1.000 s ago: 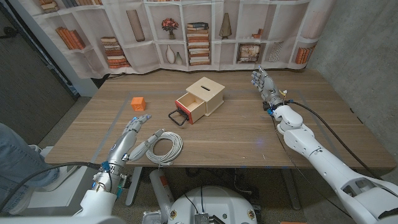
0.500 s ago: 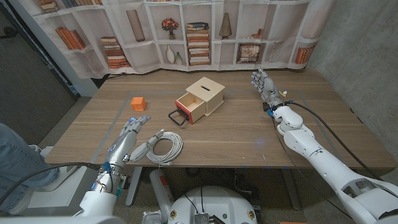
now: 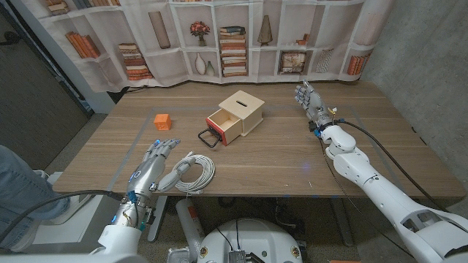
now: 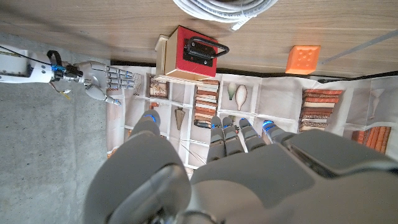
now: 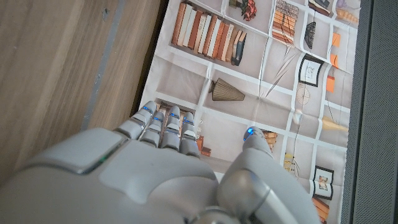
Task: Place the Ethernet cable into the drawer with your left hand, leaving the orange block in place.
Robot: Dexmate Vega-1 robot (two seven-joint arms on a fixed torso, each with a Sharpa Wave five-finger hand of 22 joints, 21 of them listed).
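one Ethernet cable (image 3: 194, 173) — coiled, near worktop (image 3: 292, 157) front edge | left hand (image 3: 153, 166) beside it, fingers apart, holding nothing; right hand (image 3: 311, 98) spread, empty | one orange block (image 3: 162, 120) | one drawer (image 3: 224, 126) — open

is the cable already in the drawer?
No, in the head view the coiled Ethernet cable lies on the table by the left hand, apart from the open drawer.
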